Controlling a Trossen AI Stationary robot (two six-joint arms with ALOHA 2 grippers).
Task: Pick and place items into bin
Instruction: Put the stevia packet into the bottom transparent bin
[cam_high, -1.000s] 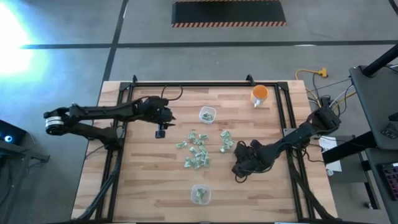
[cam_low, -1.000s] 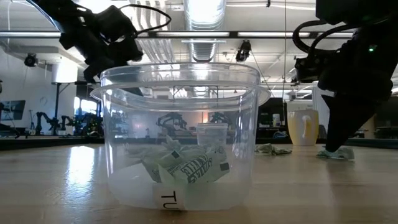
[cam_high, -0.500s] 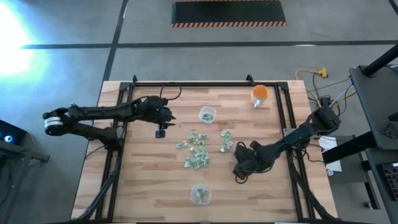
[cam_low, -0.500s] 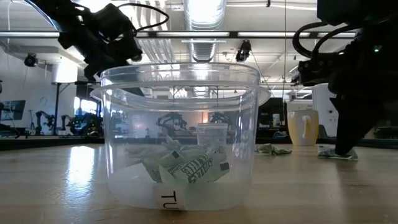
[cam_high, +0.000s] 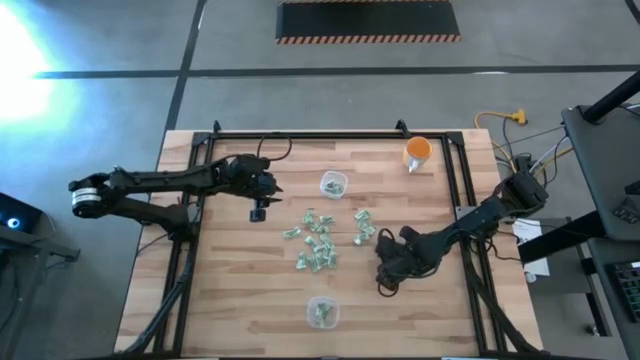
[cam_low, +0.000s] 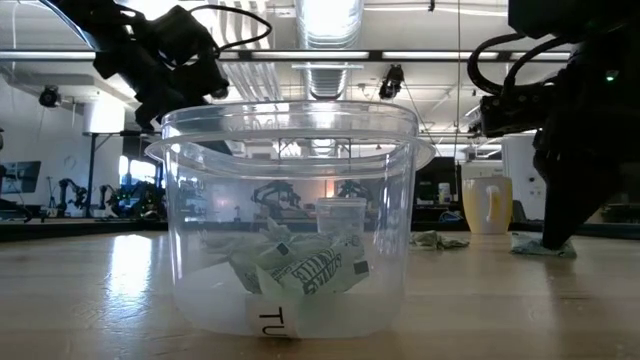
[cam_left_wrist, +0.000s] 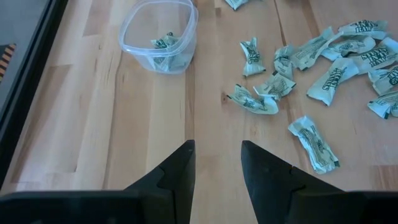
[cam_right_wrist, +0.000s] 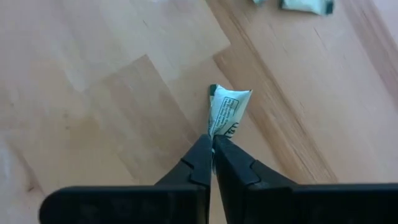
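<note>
Several pale green-and-white wrapped pieces (cam_high: 318, 243) lie scattered on the wooden table's middle; they also show in the left wrist view (cam_left_wrist: 311, 62). A clear bin (cam_high: 333, 184) stands far of them and a second clear bin (cam_high: 322, 312) near; both hold pieces. My right gripper (cam_high: 388, 272) is low at the table, right of the pile, shut on one wrapped piece (cam_right_wrist: 224, 111). My left gripper (cam_left_wrist: 217, 152) is open and empty above the table, left of the pile (cam_high: 258, 213). My right gripper pinches the piece's twisted end (cam_right_wrist: 215, 134) between its two fingertips. The rest of the piece sticks out ahead of the fingers. In the low view the piece (cam_low: 545, 245) sits at table height under the fingers; whether it is clear of the wood, I cannot tell.
An orange cup (cam_high: 418, 151) stands at the far right of the table. Black rails (cam_high: 300, 135) run along the table's far, left and right sides. The near bin (cam_low: 290, 230) fills the front of the low view. Bare wood lies left of the pile.
My right gripper has shifted a little toward the table's right edge and closed on the wrapped piece, staying low at the table.
</note>
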